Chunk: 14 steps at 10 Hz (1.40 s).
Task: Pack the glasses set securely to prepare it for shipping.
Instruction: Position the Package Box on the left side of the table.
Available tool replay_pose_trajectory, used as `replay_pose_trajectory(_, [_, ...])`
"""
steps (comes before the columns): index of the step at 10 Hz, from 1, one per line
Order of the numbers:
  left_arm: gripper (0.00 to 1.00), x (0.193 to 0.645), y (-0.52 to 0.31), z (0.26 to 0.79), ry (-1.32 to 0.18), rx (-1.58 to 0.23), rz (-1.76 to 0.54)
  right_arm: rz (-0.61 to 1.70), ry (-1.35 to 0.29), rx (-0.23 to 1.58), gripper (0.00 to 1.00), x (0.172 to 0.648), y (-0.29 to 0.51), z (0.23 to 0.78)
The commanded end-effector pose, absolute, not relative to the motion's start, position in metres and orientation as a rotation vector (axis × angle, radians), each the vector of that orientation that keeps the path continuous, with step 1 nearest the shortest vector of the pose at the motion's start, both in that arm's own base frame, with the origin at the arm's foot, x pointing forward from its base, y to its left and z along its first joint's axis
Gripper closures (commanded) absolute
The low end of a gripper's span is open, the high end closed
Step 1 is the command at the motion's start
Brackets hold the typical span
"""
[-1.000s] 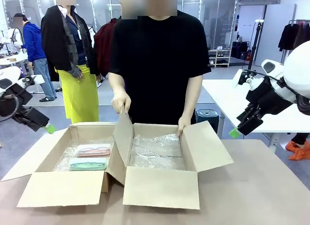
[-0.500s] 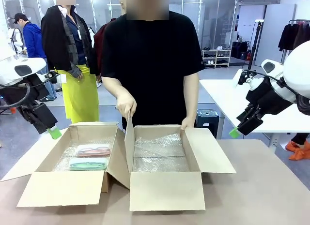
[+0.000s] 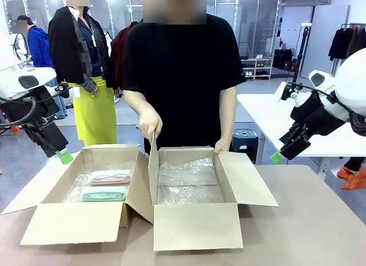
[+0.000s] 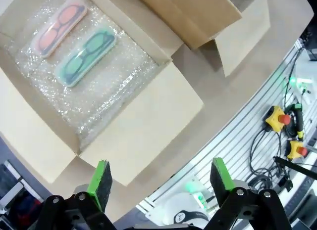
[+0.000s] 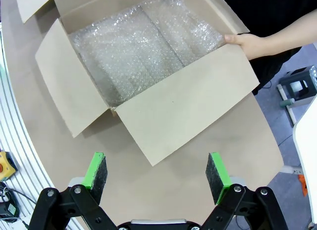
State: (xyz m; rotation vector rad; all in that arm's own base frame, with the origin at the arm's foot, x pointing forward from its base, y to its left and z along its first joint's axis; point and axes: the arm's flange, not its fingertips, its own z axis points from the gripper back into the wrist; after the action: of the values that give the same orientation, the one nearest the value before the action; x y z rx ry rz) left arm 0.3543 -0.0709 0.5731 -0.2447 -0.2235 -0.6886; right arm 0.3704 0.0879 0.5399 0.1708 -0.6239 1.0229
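The pink glasses case (image 3: pixel 110 177) and the mint green glasses case (image 3: pixel 104 193) lie side by side on bubble wrap inside the left cardboard box (image 3: pixel 73 222). From above, the pink case (image 4: pixel 59 27) and the green case (image 4: pixel 85 57) both show glasses through their lids. My left gripper (image 4: pixel 159 178) hangs open high over that box's flap, at the far left (image 3: pixel 63 157) in the front view. My right gripper (image 5: pixel 156 175) is open above the table to the right of the right box (image 5: pixel 188 104), raised at the right side (image 3: pixel 277 157). Both grippers hold nothing.
The right box (image 3: pixel 197 226) is lined with bubble wrap (image 3: pixel 187 180). A person in a black shirt stands behind it, one hand (image 3: pixel 150 126) on its left flap and one hand (image 3: pixel 221 146) at its far right corner. Bare table (image 3: pixel 309 231) lies to the right.
The left arm came in from the far left and rose slightly. The person pulled the right box's left flap upright and shifted the box a little nearer. My right arm has not moved.
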Motion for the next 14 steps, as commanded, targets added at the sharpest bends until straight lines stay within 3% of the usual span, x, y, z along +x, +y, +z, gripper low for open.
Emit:
replay_pose_trajectory(1, [0.00,0.3523,-0.0706,0.5728,-0.227,-0.241,-0.672,1.020,-0.624,0.163,0.00,0.3692,0.0906,0.5409])
replay_pose_trajectory(14, [0.00,0.3523,-0.0706,0.5728,-0.227,-0.241,-0.672,1.020,-0.624,0.163,0.00,0.3692,0.0906,0.5409])
